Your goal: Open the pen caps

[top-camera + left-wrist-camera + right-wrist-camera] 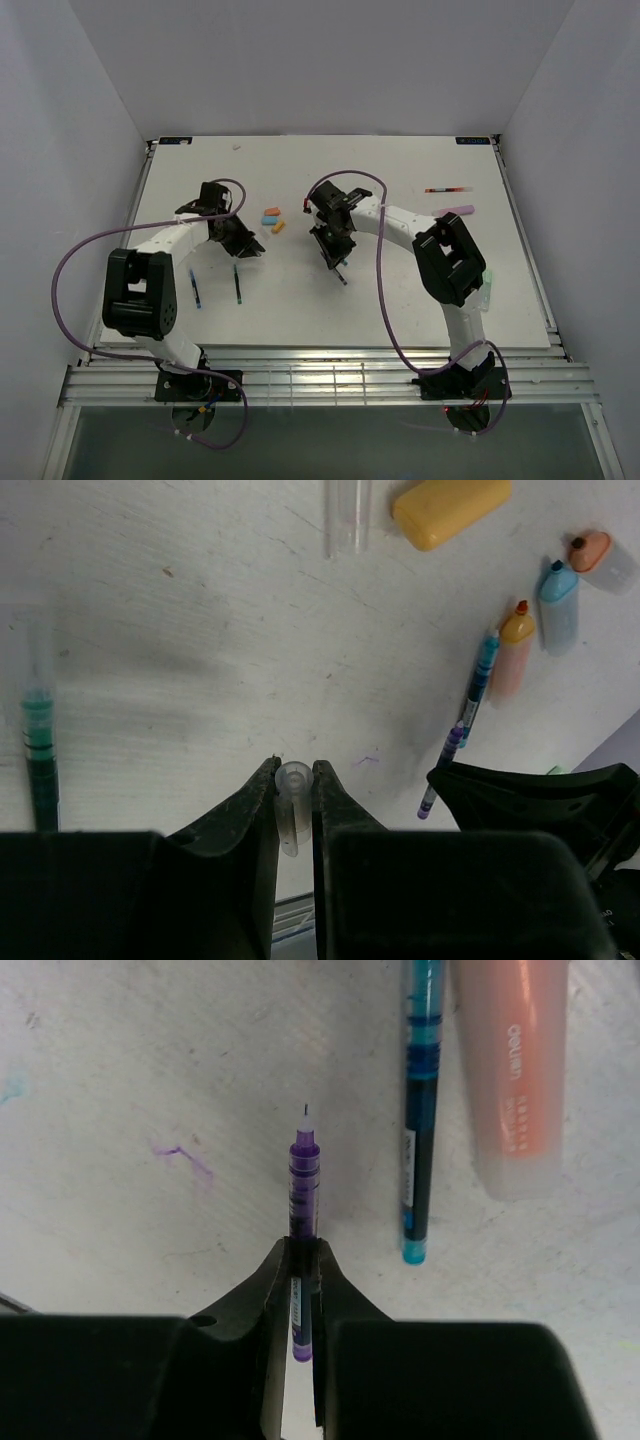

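My left gripper (293, 768) is shut on a clear, slim pen cap (292, 795) and holds it off the table; in the top view it is left of centre (243, 248). My right gripper (305, 1250) is shut on a thin purple pen (304, 1175) whose bare needle tip points away; in the top view it is at the centre (335, 256). The purple pen also shows in the left wrist view (443, 770). A second clear cap (347, 515) and a yellow-orange cap (450, 510) lie loose on the table.
A teal pen (418, 1110) and a pastel orange highlighter barrel (520, 1070) lie just right of the purple pen. A green pen (38, 750) lies at the left. Orange and blue pieces (270, 213) lie mid-table. Two dark pens (238, 283) lie near the left arm; another pen (447, 189) lies far right.
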{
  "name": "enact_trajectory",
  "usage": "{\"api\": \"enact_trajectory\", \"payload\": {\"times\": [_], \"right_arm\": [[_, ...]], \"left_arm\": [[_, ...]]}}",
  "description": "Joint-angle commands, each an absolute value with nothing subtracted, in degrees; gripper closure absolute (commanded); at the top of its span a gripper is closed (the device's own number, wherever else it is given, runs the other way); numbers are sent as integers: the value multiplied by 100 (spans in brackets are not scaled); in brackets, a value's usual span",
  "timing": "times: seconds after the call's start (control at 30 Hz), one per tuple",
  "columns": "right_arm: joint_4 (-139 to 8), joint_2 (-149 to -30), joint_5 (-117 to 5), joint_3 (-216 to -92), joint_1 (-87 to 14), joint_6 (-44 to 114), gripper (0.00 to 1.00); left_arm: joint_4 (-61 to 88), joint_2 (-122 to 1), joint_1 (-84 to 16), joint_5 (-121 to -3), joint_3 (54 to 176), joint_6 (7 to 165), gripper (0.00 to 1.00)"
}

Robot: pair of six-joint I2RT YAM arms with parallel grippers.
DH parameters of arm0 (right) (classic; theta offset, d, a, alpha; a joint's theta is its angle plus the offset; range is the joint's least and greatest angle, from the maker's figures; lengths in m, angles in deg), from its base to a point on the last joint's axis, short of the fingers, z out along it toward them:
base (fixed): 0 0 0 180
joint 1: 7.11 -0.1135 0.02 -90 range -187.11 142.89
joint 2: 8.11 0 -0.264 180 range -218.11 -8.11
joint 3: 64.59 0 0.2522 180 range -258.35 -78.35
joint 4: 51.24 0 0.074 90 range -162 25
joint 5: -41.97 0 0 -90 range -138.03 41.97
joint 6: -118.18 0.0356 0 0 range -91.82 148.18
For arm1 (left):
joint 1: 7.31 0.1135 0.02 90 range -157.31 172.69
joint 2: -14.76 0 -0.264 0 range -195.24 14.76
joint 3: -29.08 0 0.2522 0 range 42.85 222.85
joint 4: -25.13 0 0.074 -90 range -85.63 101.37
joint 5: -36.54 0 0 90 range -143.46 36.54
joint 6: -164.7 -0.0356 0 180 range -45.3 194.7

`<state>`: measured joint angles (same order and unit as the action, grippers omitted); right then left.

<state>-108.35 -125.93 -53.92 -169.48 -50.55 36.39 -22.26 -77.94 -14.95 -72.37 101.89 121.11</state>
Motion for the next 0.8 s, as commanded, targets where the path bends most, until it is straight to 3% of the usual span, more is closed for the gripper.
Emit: {"api": "enact_trajectory", "payload": {"times": [0.0, 0.23, 0.37, 0.5, 0.77], "right_arm": [[-11000, -12789, -5102, -17371, -5026, 3135, 92], [-11044, -13062, -5110, -17424, -5017, 3003, 92], [-10965, -13098, -5163, -17345, -5017, 3003, 92], [-10965, -13141, -5172, -17389, -5026, 3020, 92], [-11000, -13203, -5172, -17468, -5017, 3029, 82]], "left_arm": [[-2027, -8015, -1522, -7323, 10472, 12137, 100], [-1904, -8411, -1531, -7253, 10542, 12128, 100], [-1851, -8482, -1531, -7209, 10481, 12145, 92], [-1825, -8525, -1531, -7139, 10428, 12154, 77], [-1816, -8745, -1522, -7068, 10524, 12163, 69]]}}
